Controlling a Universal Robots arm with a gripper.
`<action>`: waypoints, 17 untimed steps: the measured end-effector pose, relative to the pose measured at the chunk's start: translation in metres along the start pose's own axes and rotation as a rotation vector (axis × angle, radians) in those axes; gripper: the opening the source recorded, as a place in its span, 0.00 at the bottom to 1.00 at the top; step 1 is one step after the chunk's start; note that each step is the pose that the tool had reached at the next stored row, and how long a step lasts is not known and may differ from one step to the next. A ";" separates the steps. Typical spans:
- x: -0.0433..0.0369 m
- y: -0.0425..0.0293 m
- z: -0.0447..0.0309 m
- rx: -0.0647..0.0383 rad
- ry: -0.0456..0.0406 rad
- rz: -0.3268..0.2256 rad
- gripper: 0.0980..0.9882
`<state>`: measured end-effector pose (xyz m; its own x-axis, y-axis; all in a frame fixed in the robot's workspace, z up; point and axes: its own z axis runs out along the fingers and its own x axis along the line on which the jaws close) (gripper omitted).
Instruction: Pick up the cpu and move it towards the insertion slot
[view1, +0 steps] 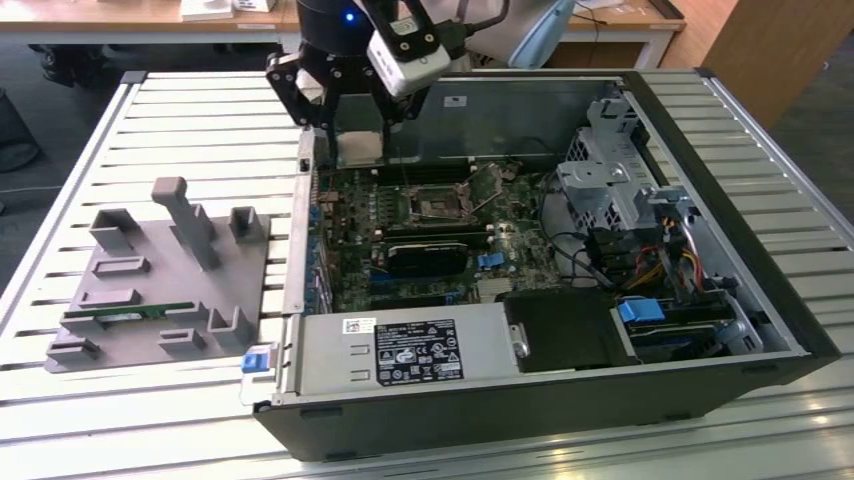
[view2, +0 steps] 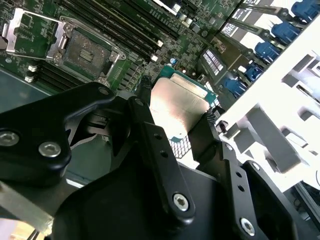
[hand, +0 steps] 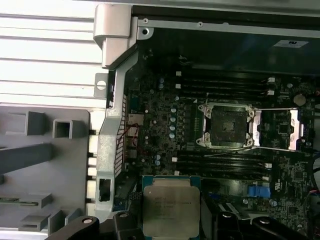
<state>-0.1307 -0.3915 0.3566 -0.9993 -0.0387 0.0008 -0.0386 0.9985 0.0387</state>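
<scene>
I am looking down on a slatted metal tabletop (view1: 160, 110) that is carrying an open computer case (view1: 534, 400), with a grey fixture tray (view1: 160, 290) sitting beside it toward the exterior view's left. Inside the case, the green motherboard (view1: 400, 215) is lying flat.

The arm is hanging over the case wall at about 11 o'clock from the board's middle in the exterior view, and the tool (view1: 360, 150) is gripping the cpu (view1: 360, 148) between its two black fingers (view2: 150, 145), which are set wide on two opposite edges of the chip. In both wrist views the cpu (hand: 171, 210) is sitting right between the fingertips, raised above the board and touching nothing else that I can see. Its silver metal top is facing the first wrist camera, and its green border is showing around the lid. The chip is close to square, so I am not reading a clear long axis.

The insertion slot (view1: 438, 207) is lying open near the board's middle, its silvery frame surrounding a dark centre. In the first wrist view the insertion slot (hand: 227, 125) is sitting at about 1 o'clock from the chip, well apart from it.
</scene>
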 end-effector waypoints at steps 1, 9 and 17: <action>-0.0015 0.0005 0.0000 0.000 0.0000 0.000 0.50; -0.0084 0.0029 0.0001 0.000 0.0001 0.000 0.50; -0.0144 0.0051 0.0002 0.000 0.0000 0.000 0.50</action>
<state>-0.1165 -0.3859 0.3567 -0.9993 -0.0386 0.0009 -0.0386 0.9985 0.0387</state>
